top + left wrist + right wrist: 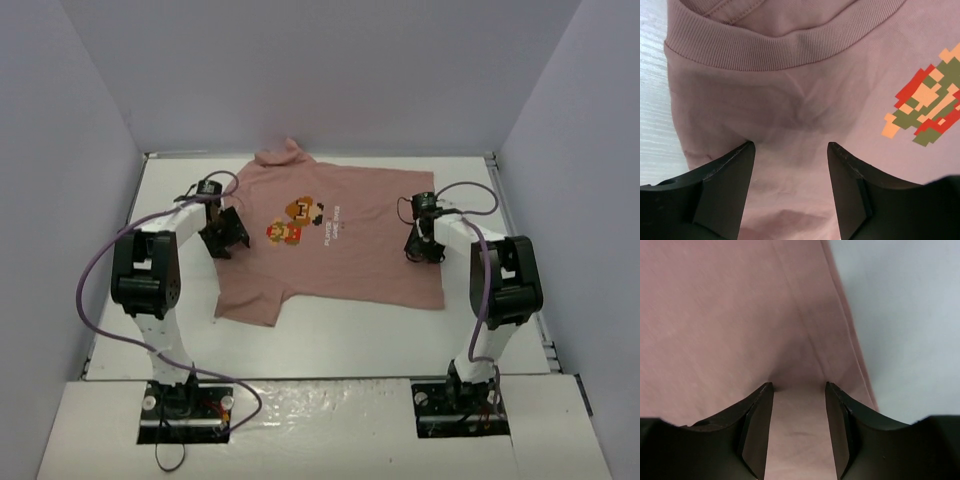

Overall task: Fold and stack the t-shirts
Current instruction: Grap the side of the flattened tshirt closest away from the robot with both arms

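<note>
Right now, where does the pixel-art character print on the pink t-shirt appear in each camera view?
Top external: the pixel-art print lies left of centre, on the chest of the pink t-shirt.
Left wrist: the print sits at the right edge, partly cut off, below the ribbed collar.
Right wrist: not in view; only plain pink cloth and a shirt edge.
Shared landmark: the pink t-shirt cloth, in all three views.

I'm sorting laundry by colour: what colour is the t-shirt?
The t-shirt is dusty pink, with a small pixel-art chest print; the top external view shows it best.
</note>
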Tool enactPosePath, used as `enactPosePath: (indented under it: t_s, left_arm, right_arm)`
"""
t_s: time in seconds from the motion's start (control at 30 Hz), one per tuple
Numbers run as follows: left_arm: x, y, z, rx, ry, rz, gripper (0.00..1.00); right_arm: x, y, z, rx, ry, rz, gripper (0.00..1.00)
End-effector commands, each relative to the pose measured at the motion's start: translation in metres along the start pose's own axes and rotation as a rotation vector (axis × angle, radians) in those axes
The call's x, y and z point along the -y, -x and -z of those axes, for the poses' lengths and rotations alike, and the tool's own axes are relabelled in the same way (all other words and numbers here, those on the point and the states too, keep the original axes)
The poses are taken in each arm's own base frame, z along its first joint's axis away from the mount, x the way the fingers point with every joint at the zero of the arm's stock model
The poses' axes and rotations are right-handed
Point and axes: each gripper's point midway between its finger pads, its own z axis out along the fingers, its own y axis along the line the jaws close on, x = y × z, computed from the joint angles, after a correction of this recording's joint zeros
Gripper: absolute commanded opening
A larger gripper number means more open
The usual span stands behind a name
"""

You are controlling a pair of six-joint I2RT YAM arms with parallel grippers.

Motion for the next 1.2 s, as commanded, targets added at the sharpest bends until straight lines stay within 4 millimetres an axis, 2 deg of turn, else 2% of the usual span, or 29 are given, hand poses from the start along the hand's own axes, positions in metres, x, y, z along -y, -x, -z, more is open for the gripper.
enactPosePath:
  t_s: [0.0, 0.1, 0.17, 0.23, 0.3, 0.33, 0.43, 0.5, 0.6, 0.67, 0.7, 0.73, 0.77, 0.8, 0.83, 0.87, 0.97, 1.0, 1.07, 1.17]
  left_arm:
    - [-0.001, 0.014, -0.018, 0.04, 0.022, 0.06, 0.57]
    - [-0.001, 0.015, -0.03, 0.038, 0.031, 0.097, 0.57]
    - [0.002, 0.02, -0.035, 0.046, 0.025, 0.118, 0.57]
    - [0.007, 0.026, -0.036, 0.057, 0.012, 0.119, 0.57]
    - [0.018, 0.042, -0.03, 0.096, -0.02, 0.098, 0.57]
    - [0.023, 0.05, -0.022, 0.12, -0.036, 0.069, 0.57]
    - [0.044, 0.072, 0.014, 0.192, -0.094, -0.005, 0.58]
    - [0.057, 0.078, 0.05, 0.239, -0.143, -0.046, 0.61]
    - [0.063, 0.067, 0.095, 0.27, -0.192, -0.074, 0.65]
    - [0.052, 0.046, 0.108, 0.259, -0.194, -0.068, 0.66]
    - [0.05, 0.038, 0.123, 0.275, -0.209, -0.064, 0.66]
    - [0.039, 0.021, 0.117, 0.24, -0.189, -0.055, 0.67]
    - [0.034, 0.014, 0.124, 0.24, -0.188, -0.052, 0.66]
    - [0.026, 0.002, 0.122, 0.219, -0.177, -0.047, 0.66]
    - [0.015, -0.014, 0.114, 0.183, -0.16, -0.04, 0.66]
    - [0.012, -0.021, 0.114, 0.173, -0.161, -0.04, 0.66]
    - [-0.009, -0.054, 0.097, 0.094, -0.133, -0.03, 0.65]
    - [-0.008, -0.055, 0.097, 0.092, -0.138, -0.029, 0.65]
    - [-0.02, -0.07, 0.087, 0.055, -0.117, -0.017, 0.63]
    - [-0.028, -0.081, 0.08, 0.024, -0.099, -0.008, 0.6]
  right_arm:
    - [-0.009, 0.018, -0.022, 0.018, -0.005, 0.052, 0.42]
    - [-0.014, 0.034, -0.036, 0.024, -0.006, 0.099, 0.39]
    - [-0.021, 0.054, -0.041, 0.05, 0.005, 0.118, 0.39]
    - [-0.026, 0.068, -0.042, 0.07, 0.016, 0.125, 0.38]
    - [-0.037, 0.096, -0.035, 0.125, 0.04, 0.155, 0.38]
    - [-0.043, 0.113, -0.025, 0.164, 0.061, 0.154, 0.39]
    - [-0.051, 0.14, 0.009, 0.242, 0.113, 0.141, 0.4]
    - [-0.05, 0.153, 0.041, 0.297, 0.147, 0.114, 0.43]
    - [-0.036, 0.147, 0.069, 0.327, 0.152, 0.078, 0.48]
    - [-0.023, 0.143, 0.097, 0.366, 0.164, 0.044, 0.5]
    - [-0.017, 0.136, 0.099, 0.361, 0.16, 0.032, 0.5]
    - [-0.006, 0.12, 0.093, 0.331, 0.144, 0.011, 0.5]
    - [0.002, 0.111, 0.095, 0.324, 0.138, -0.01, 0.5]
    - [0.01, 0.103, 0.098, 0.318, 0.134, -0.033, 0.5]
    - [0.018, 0.095, 0.102, 0.315, 0.131, -0.055, 0.5]
    - [0.021, 0.089, 0.101, 0.302, 0.135, -0.076, 0.5]
    - [0.04, 0.059, 0.091, 0.245, 0.127, -0.117, 0.5]
    - [0.042, 0.054, 0.089, 0.232, 0.13, -0.125, 0.5]
    - [0.048, 0.043, 0.084, 0.207, 0.129, -0.138, 0.5]
    - [0.053, 0.033, 0.08, 0.186, 0.125, -0.147, 0.5]
